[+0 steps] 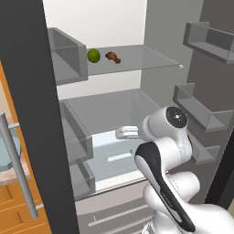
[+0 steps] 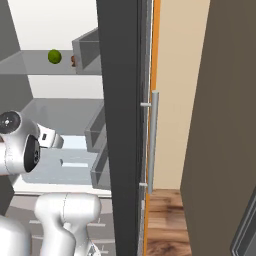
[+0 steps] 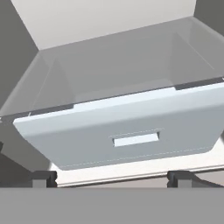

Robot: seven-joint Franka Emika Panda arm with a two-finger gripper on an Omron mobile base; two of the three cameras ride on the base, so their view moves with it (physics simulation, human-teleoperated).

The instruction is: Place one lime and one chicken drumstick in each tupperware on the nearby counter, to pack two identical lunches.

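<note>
Facing the open fridge, jaws (image 3: 112, 178) spread wide and empty, aimed at the pale drawer (image 3: 127, 131). One lime (image 1: 93, 55) and one drumstick (image 1: 113, 57) sit side by side on the upper shelf (image 1: 146, 57) (not yet packed). A bluish container (image 1: 8, 151) waits on the tabletop (image 1: 11, 173), left; fill state cannot be told.

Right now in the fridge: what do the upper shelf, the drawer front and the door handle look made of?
Upper shelf: likely clear glass or plastic; grey, see-through, thin pale edge.
Drawer front: probably matte pale blue-grey plastic; opaque, flat sheen, moulded recessed grip.
Door handle: looks like brushed metal; grey bar on small standoffs. All rendered, so finishes are guesses.
The lime and chicken drumstick sit on that shelf.
</note>
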